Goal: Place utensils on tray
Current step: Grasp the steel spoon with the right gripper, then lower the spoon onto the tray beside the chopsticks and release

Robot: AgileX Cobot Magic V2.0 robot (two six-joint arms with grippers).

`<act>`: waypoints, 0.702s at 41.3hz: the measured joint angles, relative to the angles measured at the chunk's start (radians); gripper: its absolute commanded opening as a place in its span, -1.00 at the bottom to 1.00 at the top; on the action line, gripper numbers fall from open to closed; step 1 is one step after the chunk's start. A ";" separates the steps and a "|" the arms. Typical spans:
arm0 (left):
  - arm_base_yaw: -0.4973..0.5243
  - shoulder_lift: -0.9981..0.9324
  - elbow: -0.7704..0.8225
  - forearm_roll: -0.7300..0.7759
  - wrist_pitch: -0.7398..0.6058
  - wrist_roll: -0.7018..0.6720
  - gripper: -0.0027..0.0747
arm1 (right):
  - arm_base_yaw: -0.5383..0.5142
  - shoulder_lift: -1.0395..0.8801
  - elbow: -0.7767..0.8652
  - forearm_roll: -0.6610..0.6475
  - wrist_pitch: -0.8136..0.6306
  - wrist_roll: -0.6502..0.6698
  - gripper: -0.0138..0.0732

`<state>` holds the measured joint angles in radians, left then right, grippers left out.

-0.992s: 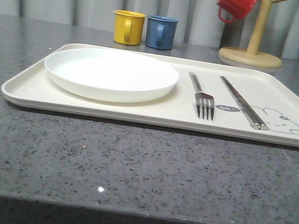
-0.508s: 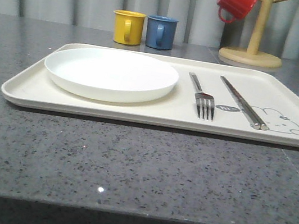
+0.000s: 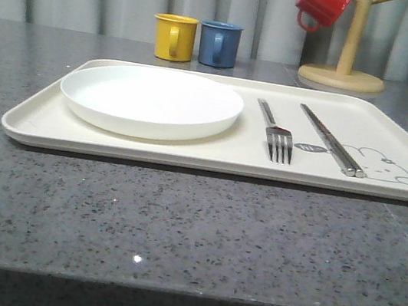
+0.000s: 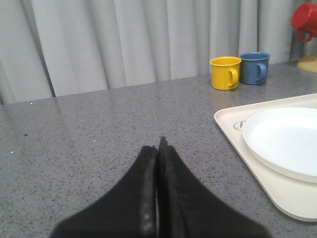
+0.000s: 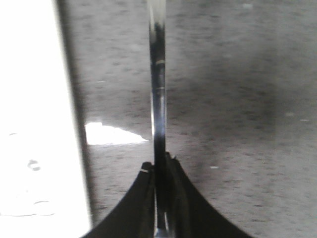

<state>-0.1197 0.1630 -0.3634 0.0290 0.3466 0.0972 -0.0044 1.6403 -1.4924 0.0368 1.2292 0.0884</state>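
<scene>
On the cream tray [image 3: 38, 120] lie the white plate [image 3: 152, 100], the fork [image 3: 277, 132] and the pair of chopsticks [image 3: 332, 139], beside the rabbit drawing. My left gripper [image 4: 159, 146] hangs shut and empty above the grey table, beside the tray's edge [image 4: 237, 141] and the plate [image 4: 285, 139]. My right gripper [image 5: 159, 163] is shut on a thin shiny metal handle [image 5: 158, 89], seen edge-on and taken as the spoon; its bowl is out of view. It hangs over the table next to the bright tray edge [image 5: 29, 124].
A yellow mug [image 3: 175, 37] and a blue mug [image 3: 220, 44] stand behind the tray. A red mug [image 3: 322, 4] hangs on a wooden mug tree [image 3: 343, 76] at the back right. Grey curtains close off the back.
</scene>
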 measured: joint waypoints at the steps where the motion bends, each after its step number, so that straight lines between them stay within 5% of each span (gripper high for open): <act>1: 0.000 0.000 0.000 0.000 0.000 0.000 -0.98 | 0.021 0.000 0.000 0.000 0.000 0.009 -0.80; 14: 0.000 0.000 0.000 0.000 0.000 0.000 -0.98 | 0.189 0.073 0.000 0.017 0.000 0.104 -0.79; 29: 0.000 0.000 0.000 0.000 0.000 0.000 -0.98 | 0.208 0.143 0.000 0.033 -0.042 0.160 -0.79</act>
<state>-0.1197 0.1630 -0.3634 0.0290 0.3466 0.0972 0.2038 1.7829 -1.4924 0.0700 1.1873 0.2483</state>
